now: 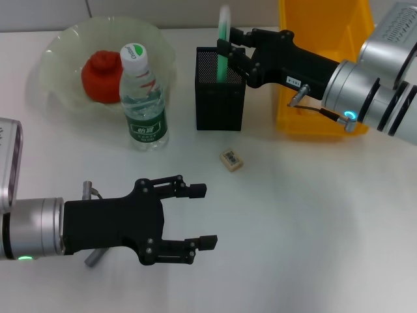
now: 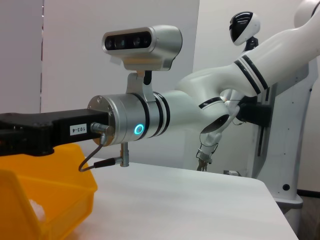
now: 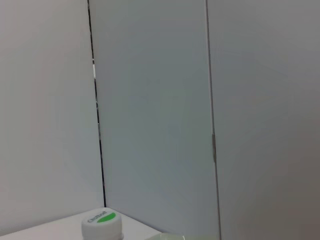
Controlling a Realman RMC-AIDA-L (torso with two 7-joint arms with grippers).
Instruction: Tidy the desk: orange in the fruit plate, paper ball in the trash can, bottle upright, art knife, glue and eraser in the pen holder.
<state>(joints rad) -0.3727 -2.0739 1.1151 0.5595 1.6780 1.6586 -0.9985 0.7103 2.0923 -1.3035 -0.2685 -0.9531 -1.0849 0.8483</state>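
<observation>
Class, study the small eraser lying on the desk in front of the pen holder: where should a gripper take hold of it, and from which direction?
Grip the eraser across its two long sides, descending from straight above. It lies flat and low on the desk, apart from the pen holder, so only its side faces offer a hold.

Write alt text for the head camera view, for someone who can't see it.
The right gripper holds a green stick-shaped item over the black mesh pen holder, while the open left gripper hovers low over the white desk. An eraser lies on the desk; a water bottle stands upright by the fruit plate.
</observation>
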